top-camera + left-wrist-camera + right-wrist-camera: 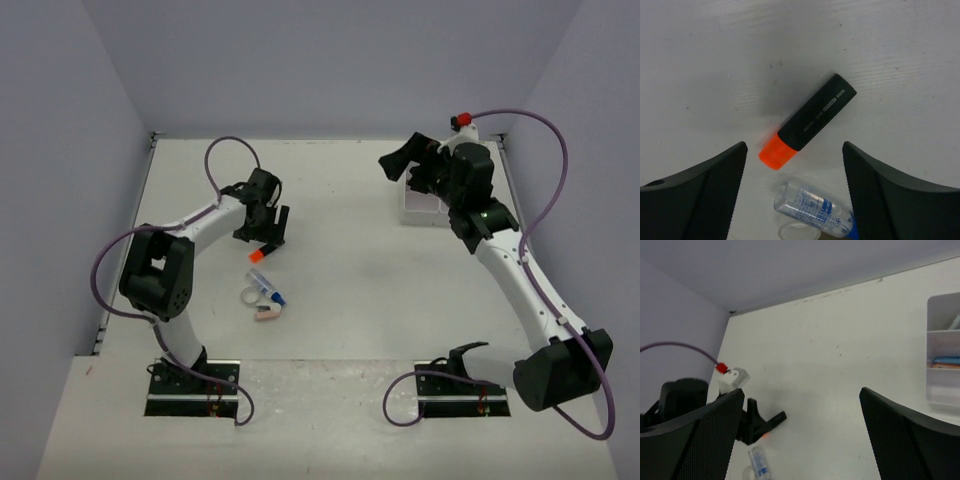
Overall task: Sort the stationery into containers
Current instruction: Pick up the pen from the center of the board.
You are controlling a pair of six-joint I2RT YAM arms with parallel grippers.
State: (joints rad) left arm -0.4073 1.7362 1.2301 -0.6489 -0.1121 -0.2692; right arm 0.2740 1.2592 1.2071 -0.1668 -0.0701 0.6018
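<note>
My left gripper (794, 150) has its fingers spread wide, holding nothing. The black highlighter (815, 117) with the orange cap lies on the table (715, 60) between my fingertips and a bit past them. A little clear bottle (812, 207) lies closer in. My right gripper (801, 392) is spread wide too, with the white box (945, 355) off to its right.

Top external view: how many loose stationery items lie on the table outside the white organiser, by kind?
Black highlighter with orange cap: 1
Clear tube with blue cap: 1
Small pale tape ring: 1
Small pink piece: 1
Total: 4
</note>
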